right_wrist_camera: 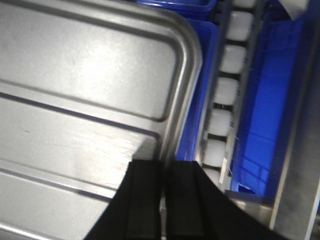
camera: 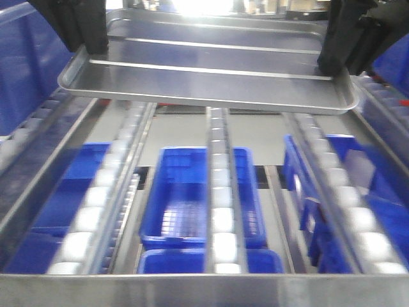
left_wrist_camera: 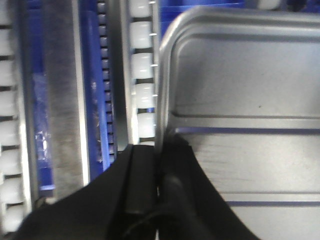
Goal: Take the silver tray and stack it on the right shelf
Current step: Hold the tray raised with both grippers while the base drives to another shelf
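Two rim pinches, my left hand at nine o'clock, right hand at three, hold the shiny rectangular metal tray; either slipping could skew it onto the steel roller shelf.

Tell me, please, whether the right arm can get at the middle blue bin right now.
Probably not: the right gripper is shut on the rim of the silver tray, and the blue bin sits below the roller rails, one crossing right over it.
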Tool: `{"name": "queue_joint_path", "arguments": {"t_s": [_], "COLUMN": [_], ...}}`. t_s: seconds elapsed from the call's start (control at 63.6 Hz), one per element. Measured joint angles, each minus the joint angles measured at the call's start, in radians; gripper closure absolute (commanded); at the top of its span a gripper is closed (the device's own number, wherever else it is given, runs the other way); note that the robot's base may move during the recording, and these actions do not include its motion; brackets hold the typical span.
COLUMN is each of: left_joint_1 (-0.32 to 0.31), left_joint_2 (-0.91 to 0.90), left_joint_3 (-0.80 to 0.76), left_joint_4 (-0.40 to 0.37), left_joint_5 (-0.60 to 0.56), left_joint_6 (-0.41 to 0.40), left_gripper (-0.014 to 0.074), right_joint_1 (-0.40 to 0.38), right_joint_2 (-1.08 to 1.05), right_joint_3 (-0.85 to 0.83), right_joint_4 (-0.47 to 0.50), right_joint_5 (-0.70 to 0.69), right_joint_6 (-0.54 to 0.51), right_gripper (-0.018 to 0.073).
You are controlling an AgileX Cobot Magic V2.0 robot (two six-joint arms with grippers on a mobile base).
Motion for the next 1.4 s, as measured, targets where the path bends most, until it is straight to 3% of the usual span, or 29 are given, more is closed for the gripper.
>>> {"name": "queue_joint_path", "arguments": {"t_s": [1.399], "left_joint_1": [0.000], "left_joint_2": [0.000], "left_joint_3": [0.000], "left_joint_4": [0.000], "left_joint_5": [0.000], "left_joint_6": [0.000], "left_gripper": [0.0697], "right_joint_1": [0.000], "right_joint_2": [0.000], "right_joint_3": [0.000], "right_joint_4": [0.000], "right_joint_5": [0.000], "right_joint_6": [0.000], "right_gripper": [0.0502]}}
